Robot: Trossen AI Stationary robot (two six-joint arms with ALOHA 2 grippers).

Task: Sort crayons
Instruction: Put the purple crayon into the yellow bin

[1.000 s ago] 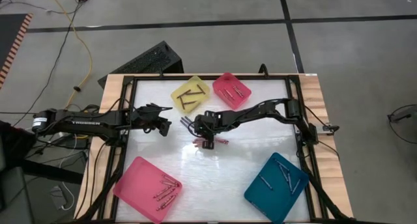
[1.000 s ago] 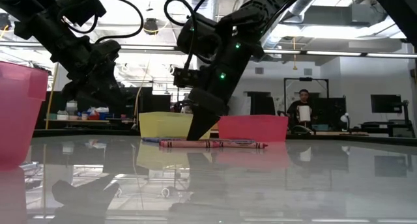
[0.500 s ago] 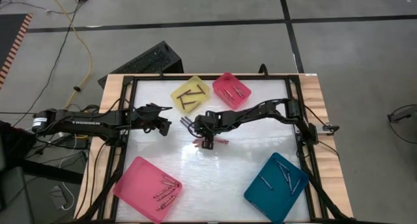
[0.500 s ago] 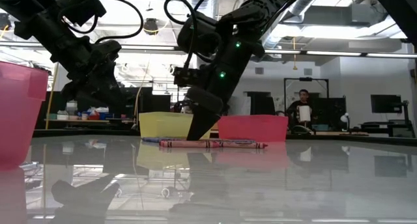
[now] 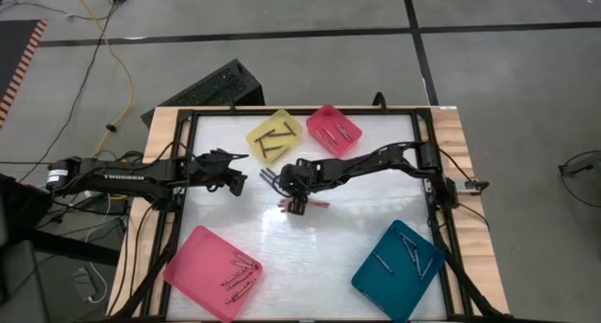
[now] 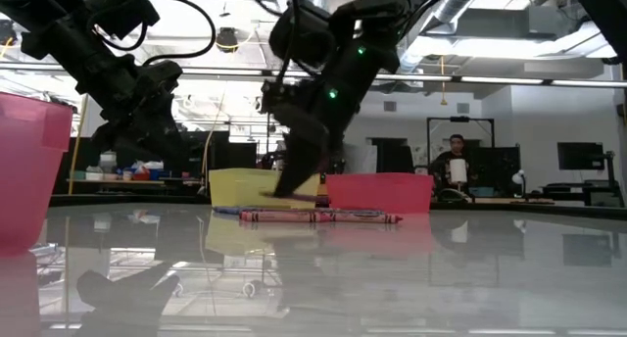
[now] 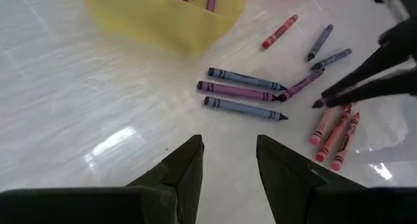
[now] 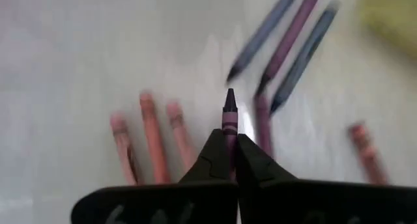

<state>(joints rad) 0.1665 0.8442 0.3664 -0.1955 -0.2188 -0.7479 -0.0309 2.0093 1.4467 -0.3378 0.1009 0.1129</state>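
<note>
Loose crayons lie flat at mid-table: blue and purple ones [image 7: 242, 92], three pink ones [image 7: 335, 129] and a few more [image 7: 320, 42]; they show as a row [image 6: 318, 216] in the low view. My right gripper [image 5: 299, 203] hangs just above them, shut on a purple crayon [image 8: 229, 113]. My left gripper [image 7: 228, 160] stands open and holds nothing, left of the pile [image 5: 246, 180], its fingers pointing at it. More crayons lie in the four trays. My right gripper pinches the purple crayon's paper-wrapped body [image 8: 229, 125] between its two fingers. The crayon lies across the fingertips, its dark pointed tip [image 8: 229, 97] sticking out past them. The fingers slant down from the table's right. The crayon is clear of the table.
A yellow tray [image 5: 274, 135] and a small pink tray [image 5: 333, 129] stand at the far edge, a large pink tray [image 5: 213, 271] near left, a teal tray [image 5: 398, 269] near right. A black frame [image 5: 188, 126] rims the white table. A person [image 6: 454, 166] sits far behind.
My right gripper has risen off the table and rolled a little, taking the purple crayon up with it. The other crayons have stayed where they lay.
</note>
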